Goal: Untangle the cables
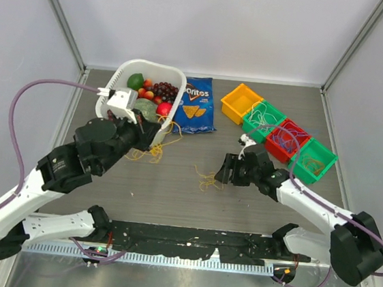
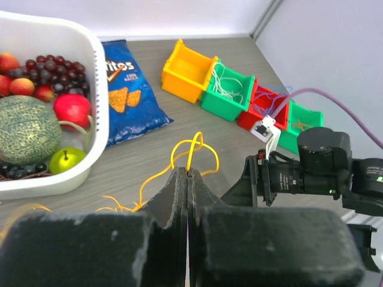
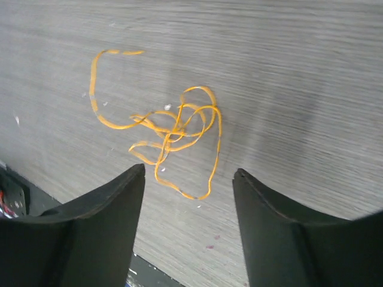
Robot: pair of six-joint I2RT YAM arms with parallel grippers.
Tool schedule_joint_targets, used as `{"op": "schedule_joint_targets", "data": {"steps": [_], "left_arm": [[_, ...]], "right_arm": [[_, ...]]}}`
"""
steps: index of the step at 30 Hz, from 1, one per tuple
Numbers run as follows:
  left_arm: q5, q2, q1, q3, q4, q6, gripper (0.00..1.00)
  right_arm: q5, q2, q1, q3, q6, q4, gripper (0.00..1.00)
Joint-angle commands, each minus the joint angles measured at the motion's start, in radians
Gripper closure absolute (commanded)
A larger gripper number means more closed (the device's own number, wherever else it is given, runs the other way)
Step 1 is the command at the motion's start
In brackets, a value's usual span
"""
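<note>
So, left gripper (image 2: 187, 174): clamped tight, jaws pressed flat together on a yellow cable (image 2: 192, 146), whose loop stands up just above the fingertips.
Held cable's place: right beside the white basket (image 1: 152, 64) of fruit, with its loose ends hanging from the jaws and trailing onto the table (image 1: 171, 206).
Right gripper (image 3: 188, 173): jaws spread wide with nothing in them, poised low over the tabletop.
Loose tangle (image 3: 173, 128): an orange-yellow knot of cable lying flat on the table, straight ahead of the right fingers; its nearest loop reaches into the gap between them and seems to touch neither.
Two bundles: well apart, one by the basket, one mid-table.
Bins (image 1: 239, 102): a yellow, green, red and green row at the far right, thin strings in the last three.
Chips bag (image 1: 197, 105): flat between basket and bins.
</note>
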Motion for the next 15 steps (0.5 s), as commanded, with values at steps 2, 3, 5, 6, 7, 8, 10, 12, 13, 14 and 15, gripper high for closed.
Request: {"op": "schedule_joint_targets", "data": {"steps": [2,3,5,6,7,8,10,12,13,14,15], "left_arm": [[0.134,0.111,0.002,0.148,-0.088,0.034,1.00],[0.150,0.137,0.002,0.180,-0.108,0.038,1.00],[0.183,0.183,0.002,0.219,-0.146,0.040,1.00],[0.207,0.198,0.002,0.228,-0.157,0.041,1.00],[0.223,0.204,0.002,0.224,-0.153,0.046,1.00],[0.244,0.204,0.002,0.212,-0.138,0.049,1.00],[0.266,0.183,0.002,0.181,-0.092,0.051,1.00],[0.270,0.162,0.003,0.158,-0.064,0.046,1.00],[0.273,0.154,0.003,0.156,-0.059,0.043,1.00],[0.281,0.148,0.002,0.156,-0.059,0.041,1.00],[0.292,0.146,0.002,0.158,-0.059,0.037,1.00]], "right_arm": [[-0.004,-0.175,0.140,0.115,-0.169,0.026,0.29],[-0.055,-0.186,0.154,0.131,-0.175,0.067,0.29],[-0.146,-0.217,0.197,0.146,-0.158,0.166,0.28],[-0.184,-0.223,0.225,0.152,-0.146,0.246,0.28],[-0.199,-0.221,0.242,0.172,-0.123,0.274,0.28],[-0.235,-0.211,0.266,0.184,-0.117,0.319,0.28],[-0.255,-0.183,0.297,0.264,-0.130,0.324,0.28],[-0.211,-0.154,0.306,0.304,-0.129,0.308,0.30],[-0.191,-0.145,0.308,0.310,-0.129,0.304,0.30],[-0.168,-0.145,0.306,0.313,-0.126,0.299,0.31],[-0.160,-0.151,0.306,0.307,-0.118,0.310,0.32]]}}
